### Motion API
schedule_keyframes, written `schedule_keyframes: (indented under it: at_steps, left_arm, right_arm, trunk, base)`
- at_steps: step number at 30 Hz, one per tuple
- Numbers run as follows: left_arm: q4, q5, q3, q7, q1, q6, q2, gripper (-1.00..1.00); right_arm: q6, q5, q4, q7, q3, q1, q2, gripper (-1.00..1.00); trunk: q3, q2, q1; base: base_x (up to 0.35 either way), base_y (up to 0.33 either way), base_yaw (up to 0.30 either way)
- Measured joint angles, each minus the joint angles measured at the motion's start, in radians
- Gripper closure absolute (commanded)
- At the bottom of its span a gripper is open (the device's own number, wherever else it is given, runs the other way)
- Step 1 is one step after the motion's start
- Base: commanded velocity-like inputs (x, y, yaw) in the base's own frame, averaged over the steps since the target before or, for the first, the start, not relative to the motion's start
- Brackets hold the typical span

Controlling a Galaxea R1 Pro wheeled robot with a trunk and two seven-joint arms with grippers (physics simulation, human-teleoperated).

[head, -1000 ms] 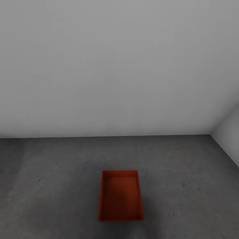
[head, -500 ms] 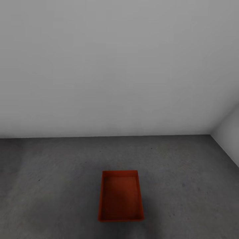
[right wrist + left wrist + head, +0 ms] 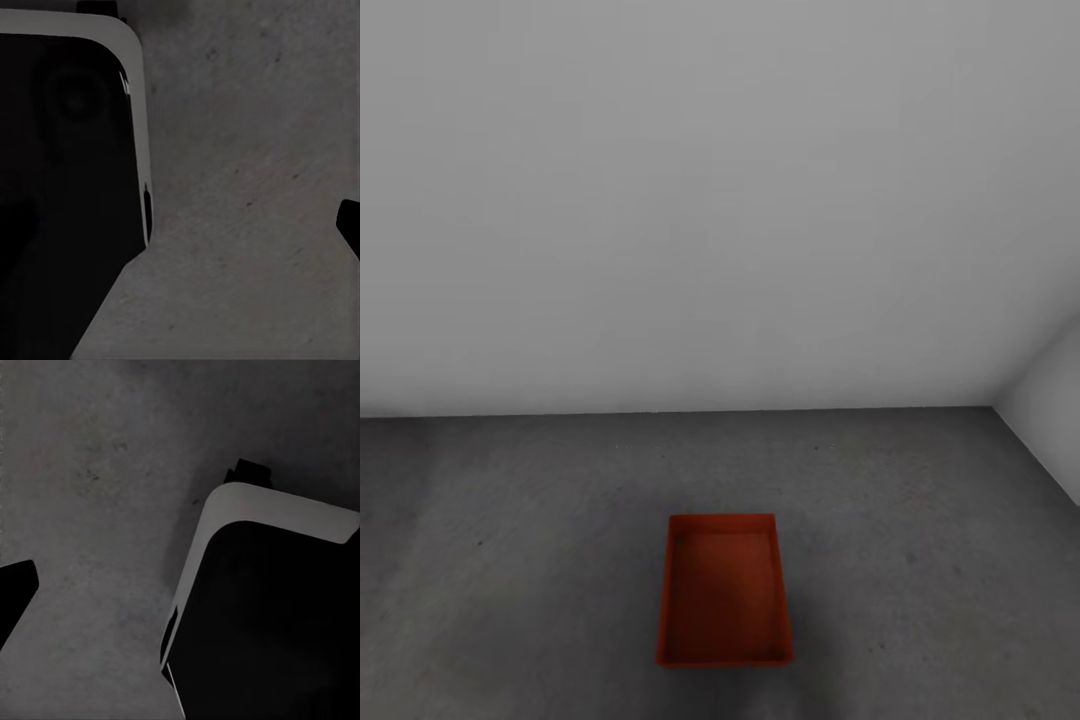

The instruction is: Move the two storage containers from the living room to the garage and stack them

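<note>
In the head view, one orange-red storage container (image 3: 725, 590) is sitting open side up on the dark-grey concrete floor (image 3: 510, 560), well short of the white wall (image 3: 690, 200) behind it.

In the left wrist view, the camera is looking down at the floor (image 3: 90, 510) beside the robot's black, white-edged base (image 3: 270, 607). How far the left gripper is open, I cannot tell.

In the right wrist view, the base (image 3: 67, 150) is lying beside bare floor (image 3: 255, 187); the right gripper's opening I likewise cannot tell.

A plain white back wall (image 3: 700, 200) fills the upper half of the head view and meets a second white side wall (image 3: 1050, 410) in a corner at the right. Below them spreads a dull, dark-grey mottled concrete floor (image 3: 510, 560), evenly and softly lit.
</note>
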State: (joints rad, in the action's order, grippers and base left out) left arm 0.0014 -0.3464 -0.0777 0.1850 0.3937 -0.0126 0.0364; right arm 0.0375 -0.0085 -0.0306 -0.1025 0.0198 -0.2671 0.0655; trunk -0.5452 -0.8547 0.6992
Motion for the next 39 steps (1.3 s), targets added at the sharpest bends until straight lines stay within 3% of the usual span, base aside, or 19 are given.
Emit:
schedule_keyframes:
  at_steps: [39]
  left_arm:
    - [0.0, 0.001, -0.001, -0.021, 0.0, -0.003, 0.002, -1.0]
  right_arm:
    - [0.002, 0.006, 0.0, 0.02, -0.003, 0.001, 0.001, -1.0]
  trunk:
    - [0.122, 0.273, -0.15]
  base:
    - [0.0, 0.0, 0.0]
